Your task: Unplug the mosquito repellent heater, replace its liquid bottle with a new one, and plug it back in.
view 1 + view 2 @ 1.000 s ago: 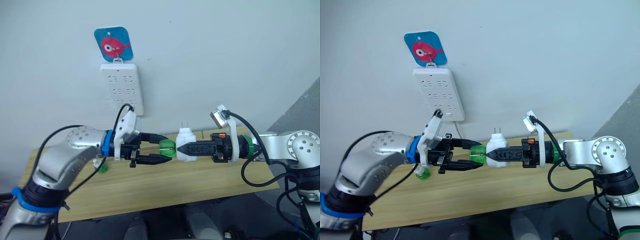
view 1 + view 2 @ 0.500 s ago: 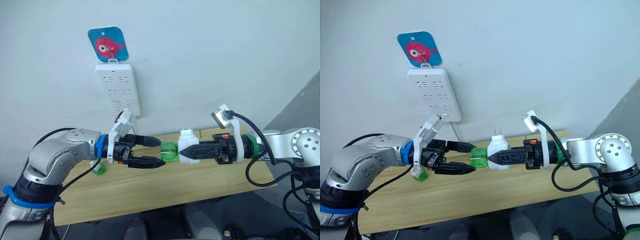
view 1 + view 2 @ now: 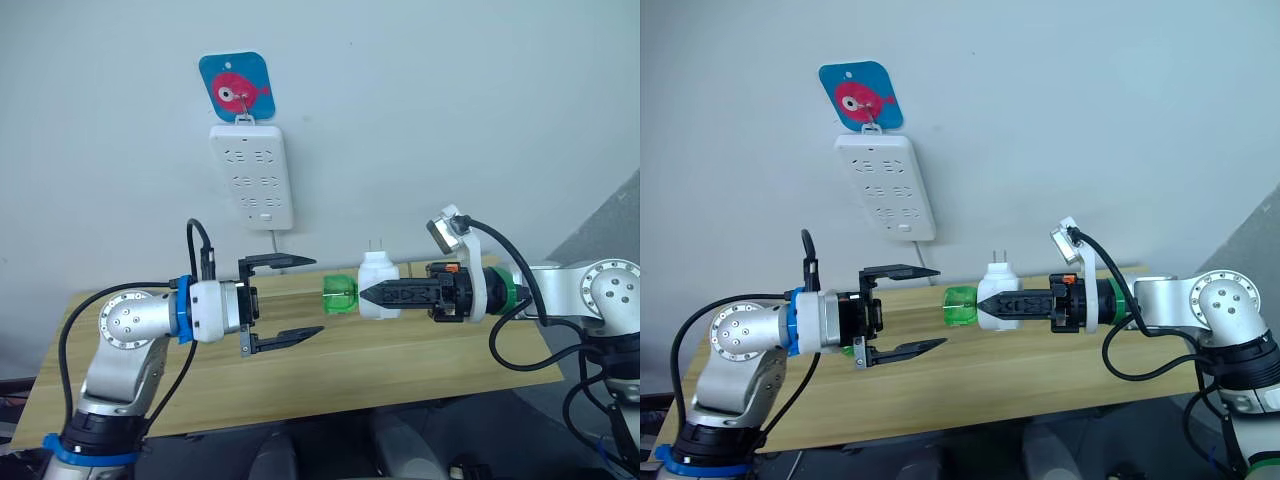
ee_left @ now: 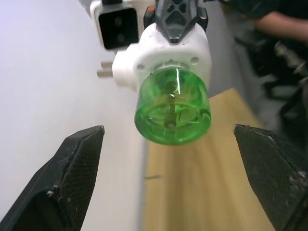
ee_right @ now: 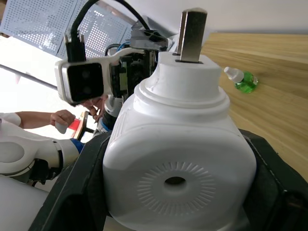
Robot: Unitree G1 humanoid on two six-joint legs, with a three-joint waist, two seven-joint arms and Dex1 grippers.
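My right gripper [image 3: 364, 294] is shut on the mosquito repellent heater [image 3: 378, 284], a small white plug unit held above the table with its two prongs pointing toward the wall. A green liquid bottle [image 3: 340, 296] sticks out of the heater's end toward my left gripper. The left gripper [image 3: 318, 295] is open, its fingertips a short gap away from the bottle and level with it. The left wrist view looks straight at the bottle's base [image 4: 172, 108], between the two spread fingers [image 4: 72, 168]. Another green bottle [image 5: 242, 81] with a white tip stands on the table.
A long white power strip [image 3: 253, 175] hangs on the wall under a blue-and-pink fish sticker [image 3: 237, 90], its cable dropping behind the wooden table [image 3: 400, 360]. A person's hand [image 5: 62, 118] shows in the right wrist view beyond the left arm.
My left gripper has drawn back to the left, away from the green bottle, and has opened wider. The bottle has stayed in the heater, which the right gripper holds in place.
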